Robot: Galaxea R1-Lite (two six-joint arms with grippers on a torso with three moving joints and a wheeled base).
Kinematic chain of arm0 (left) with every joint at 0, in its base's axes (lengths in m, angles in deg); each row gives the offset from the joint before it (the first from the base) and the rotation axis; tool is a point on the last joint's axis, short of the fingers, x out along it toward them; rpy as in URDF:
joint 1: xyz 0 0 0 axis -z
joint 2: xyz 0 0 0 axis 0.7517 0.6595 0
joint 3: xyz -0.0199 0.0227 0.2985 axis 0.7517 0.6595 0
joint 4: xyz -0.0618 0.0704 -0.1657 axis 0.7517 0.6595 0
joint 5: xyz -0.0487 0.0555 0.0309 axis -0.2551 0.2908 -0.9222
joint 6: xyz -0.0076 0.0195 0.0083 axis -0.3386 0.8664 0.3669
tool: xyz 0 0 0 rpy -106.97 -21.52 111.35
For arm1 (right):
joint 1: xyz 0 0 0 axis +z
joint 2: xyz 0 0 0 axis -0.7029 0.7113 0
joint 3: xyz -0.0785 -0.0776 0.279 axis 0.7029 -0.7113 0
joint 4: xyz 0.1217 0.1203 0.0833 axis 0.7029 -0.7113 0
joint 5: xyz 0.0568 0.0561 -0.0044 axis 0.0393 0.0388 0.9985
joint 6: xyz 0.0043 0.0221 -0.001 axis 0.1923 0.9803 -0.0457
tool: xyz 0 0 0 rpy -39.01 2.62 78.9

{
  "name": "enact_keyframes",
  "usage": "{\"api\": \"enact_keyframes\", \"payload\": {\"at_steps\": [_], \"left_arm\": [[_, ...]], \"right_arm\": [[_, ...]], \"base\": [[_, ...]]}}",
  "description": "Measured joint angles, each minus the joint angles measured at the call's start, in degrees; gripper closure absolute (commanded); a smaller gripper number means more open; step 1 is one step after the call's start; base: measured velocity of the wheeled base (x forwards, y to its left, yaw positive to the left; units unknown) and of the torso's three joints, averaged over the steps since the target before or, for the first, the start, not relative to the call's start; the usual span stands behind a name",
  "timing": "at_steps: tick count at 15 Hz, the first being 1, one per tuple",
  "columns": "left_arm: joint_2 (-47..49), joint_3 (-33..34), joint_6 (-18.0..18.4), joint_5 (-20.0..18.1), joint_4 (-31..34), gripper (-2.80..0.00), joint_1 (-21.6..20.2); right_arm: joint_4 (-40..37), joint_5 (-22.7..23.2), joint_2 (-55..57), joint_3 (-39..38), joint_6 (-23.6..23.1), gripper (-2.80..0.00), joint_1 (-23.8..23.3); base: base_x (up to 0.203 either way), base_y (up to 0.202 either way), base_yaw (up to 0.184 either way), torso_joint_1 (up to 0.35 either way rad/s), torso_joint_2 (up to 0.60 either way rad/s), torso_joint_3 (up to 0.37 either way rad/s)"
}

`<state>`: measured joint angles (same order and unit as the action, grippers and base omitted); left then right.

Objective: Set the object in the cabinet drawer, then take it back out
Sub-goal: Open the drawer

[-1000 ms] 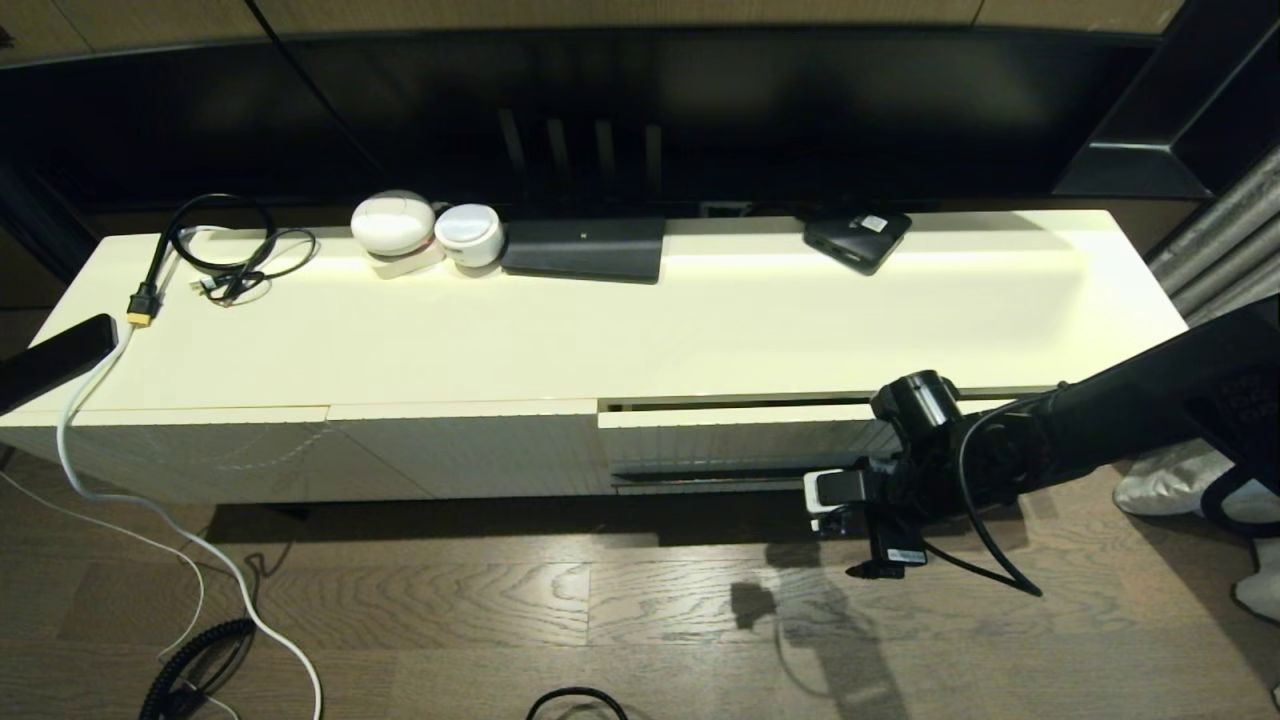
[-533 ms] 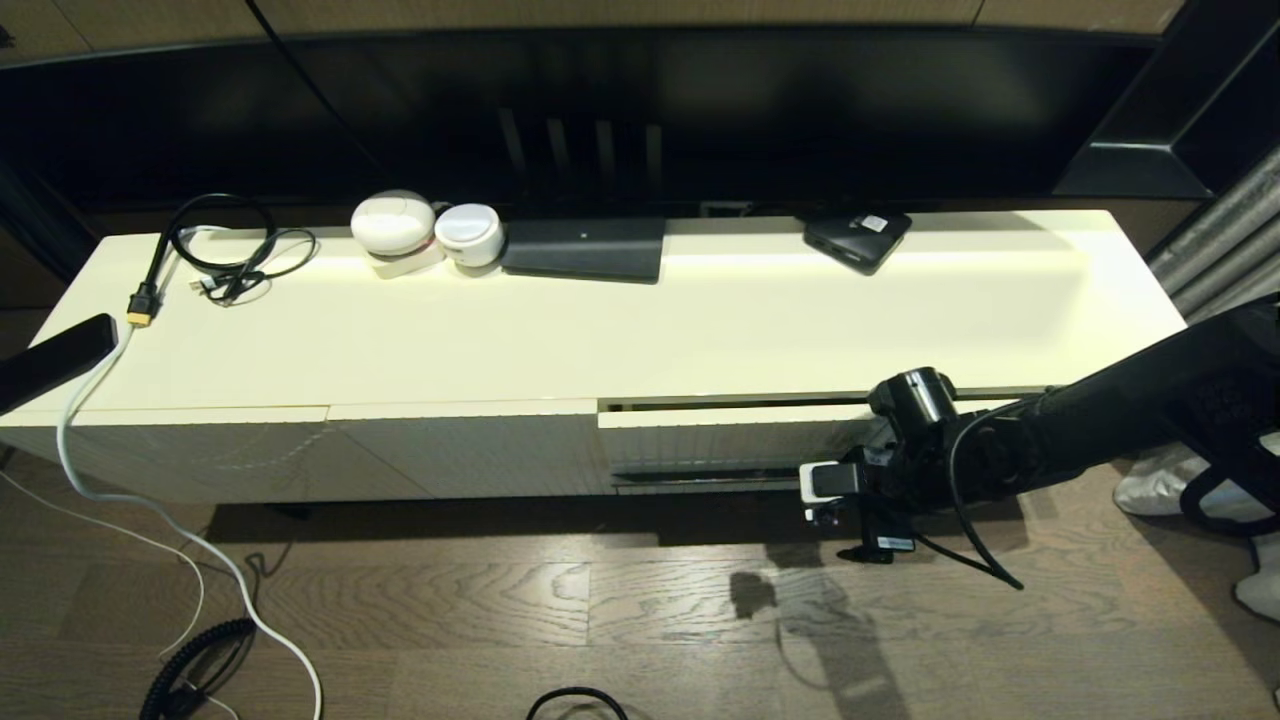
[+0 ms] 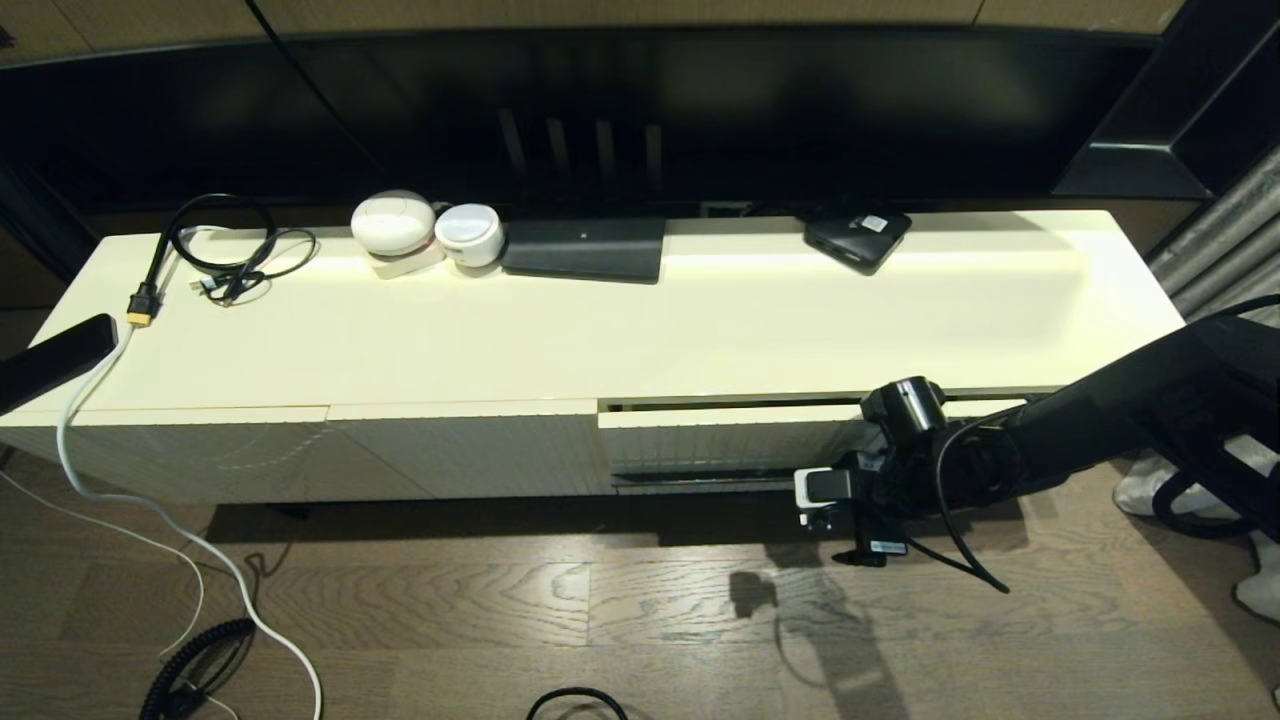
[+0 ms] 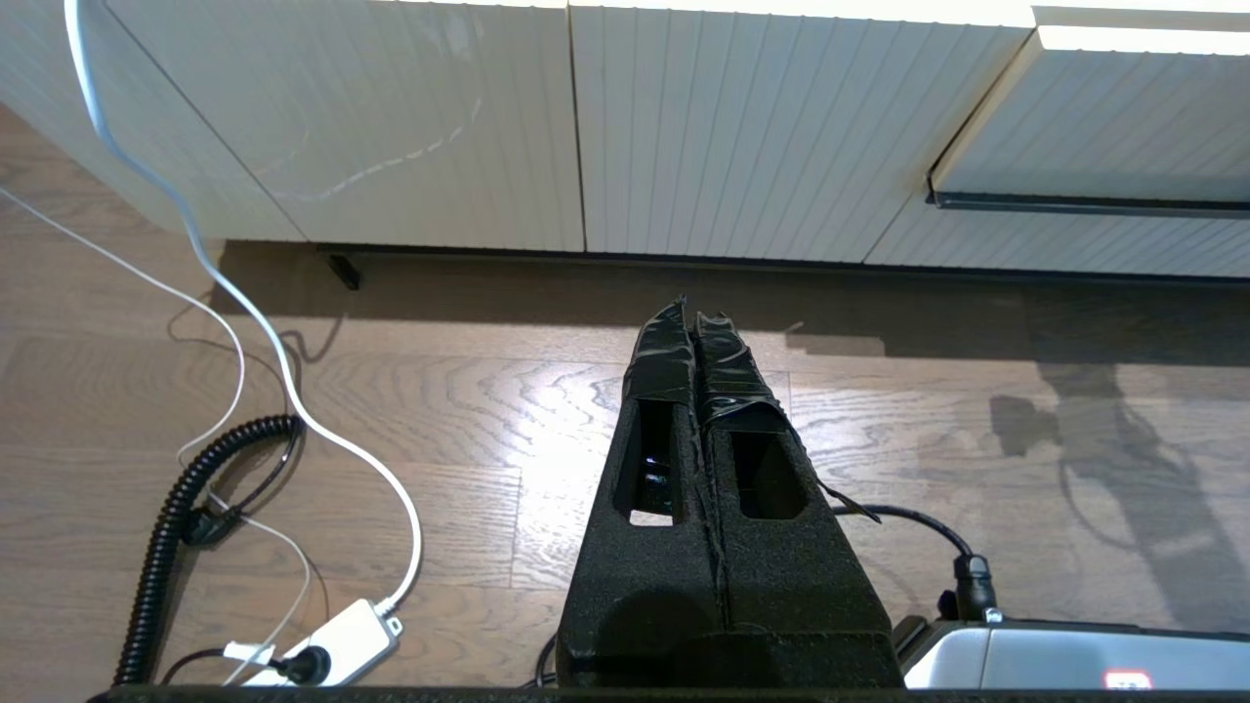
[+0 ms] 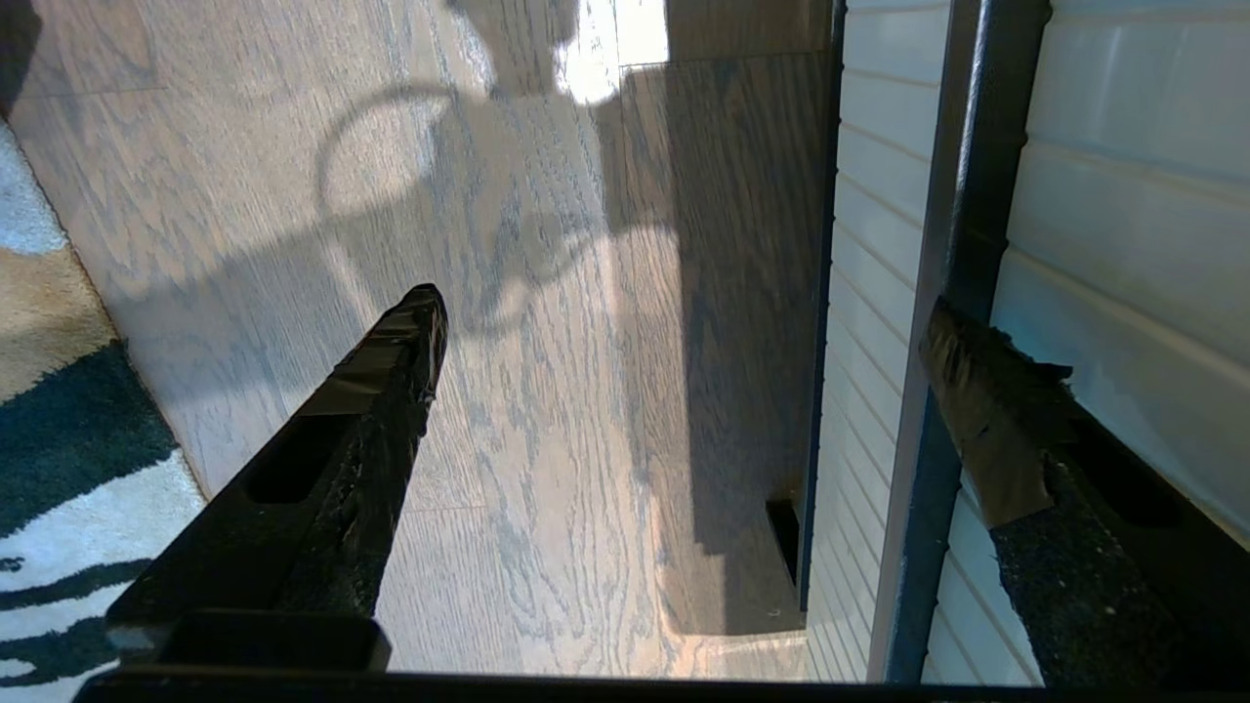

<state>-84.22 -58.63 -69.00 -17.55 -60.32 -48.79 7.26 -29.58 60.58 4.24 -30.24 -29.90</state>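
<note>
The black folding umbrella is out of view in every frame. The cabinet drawer [image 3: 720, 440] sits at the right of the cream cabinet, with a thin dark gap along its top edge. Its dark handle bar [image 5: 962, 244] runs along the ribbed front [image 5: 1123, 195]. My right gripper [image 5: 684, 310] is open and empty. One finger [image 5: 986, 410] rests across the handle bar against the drawer front, and the other finger [image 5: 381, 391] hangs over the floor. My left gripper [image 4: 688, 312] is shut and empty, parked low at the left, facing the cabinet.
On the cabinet top [image 3: 700, 320] lie a small flat black box with a white label [image 3: 857, 238], a dark flat device [image 3: 585, 248], two white round gadgets [image 3: 425, 230] and a coiled black cable [image 3: 225, 250]. White and black cables [image 3: 200, 560] trail over the wood floor.
My right arm has shifted a little to the left and closer in along the drawer front. The drawer and the left arm look unchanged.
</note>
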Motion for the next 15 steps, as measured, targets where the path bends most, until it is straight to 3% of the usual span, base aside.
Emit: {"api": "enact_keyframes", "payload": {"at_steps": [11, 15], "left_arm": [[0.0, 0.0, -0.01, 0.01, 0.0, 0.0, 0.0], [0.0, 0.0, 0.0, 0.01, 0.0, 0.0, 0.0]], "right_arm": [[1.43, 0.17, 0.4, -0.04, -0.28, -2.8, 0.03], [1.4, 0.22, -2.4, -1.92, -2.52, -2.8, 0.09]], "base": [[0.0, 0.0, 0.0, 0.0, 0.0, 0.0], [0.0, 0.0, 0.0, 0.0, 0.0, 0.0]]}}
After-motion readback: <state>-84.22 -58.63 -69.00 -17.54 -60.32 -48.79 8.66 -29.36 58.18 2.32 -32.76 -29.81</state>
